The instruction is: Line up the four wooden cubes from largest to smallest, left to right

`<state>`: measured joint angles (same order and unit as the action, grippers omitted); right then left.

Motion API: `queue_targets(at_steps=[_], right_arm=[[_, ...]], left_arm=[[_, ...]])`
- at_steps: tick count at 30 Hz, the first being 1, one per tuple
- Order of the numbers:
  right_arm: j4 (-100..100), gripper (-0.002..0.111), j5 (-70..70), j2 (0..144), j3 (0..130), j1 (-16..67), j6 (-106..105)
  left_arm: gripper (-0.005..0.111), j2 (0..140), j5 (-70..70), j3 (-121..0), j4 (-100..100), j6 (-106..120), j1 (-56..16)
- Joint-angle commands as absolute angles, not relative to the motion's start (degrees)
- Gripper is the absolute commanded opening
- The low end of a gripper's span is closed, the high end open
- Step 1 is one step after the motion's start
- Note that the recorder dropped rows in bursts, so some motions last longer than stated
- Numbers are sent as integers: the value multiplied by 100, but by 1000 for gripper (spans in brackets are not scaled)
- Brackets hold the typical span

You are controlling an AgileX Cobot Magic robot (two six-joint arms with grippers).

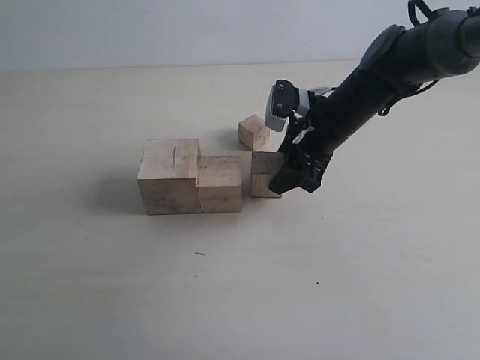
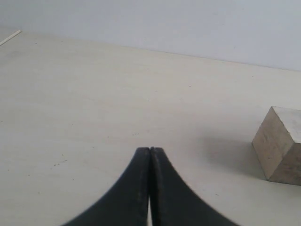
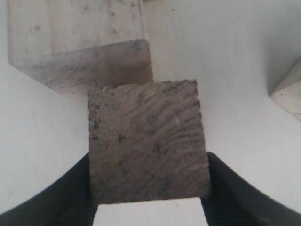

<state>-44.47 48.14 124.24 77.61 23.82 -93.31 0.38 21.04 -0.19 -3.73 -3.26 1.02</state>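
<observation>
Four wooden cubes lie on the pale table. The largest cube (image 1: 169, 176), with a dark crack on top, touches the second cube (image 1: 220, 184) on its right. A small gap further right is the third cube (image 1: 265, 174) (image 3: 148, 146), with my right gripper (image 1: 290, 178) (image 3: 149, 157) shut on it, a black finger pressed against each side. The smallest cube (image 1: 254, 132) (image 3: 288, 92) lies behind it, apart. In the right wrist view the second cube (image 3: 80, 42) is just beyond the held one. My left gripper (image 2: 150, 149) is shut on nothing, with one wooden cube (image 2: 282, 143) off to its side.
The right arm (image 1: 390, 75) reaches in from the upper right of the exterior view. The left arm is outside that view. Bare tabletop (image 1: 225, 300) surrounds the cubes, and a pale wall (image 1: 187, 30) runs along the far edge.
</observation>
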Motion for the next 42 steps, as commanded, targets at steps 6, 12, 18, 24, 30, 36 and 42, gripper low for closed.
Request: queue_targets(at_steps=[6,12,18,24,30,36,42], right_arm=[[-4327,17,5212,12475,7747,2363,-9897],[-4404,27,5237,12475,7747,2435,-9875],[-4538,60,5104,12475,7747,2435,-9833],[-4613,68,5117,12475,7747,2435,-9711],[-4650,74,5170,12423,7756,2435,-9451],[-4499,74,5317,12049,7756,2435,-8989],[-3265,74,5145,11767,7756,2435,-7863]], left_arm=[[0,0,2051,0,-361,-309,55],[0,0,2051,0,-361,-309,55],[0,0,2051,0,-361,-309,55],[0,0,2051,0,-361,-309,55],[0,0,2051,0,-361,-309,55],[0,0,2051,0,-361,-309,55],[0,0,2051,0,-361,-309,55]])
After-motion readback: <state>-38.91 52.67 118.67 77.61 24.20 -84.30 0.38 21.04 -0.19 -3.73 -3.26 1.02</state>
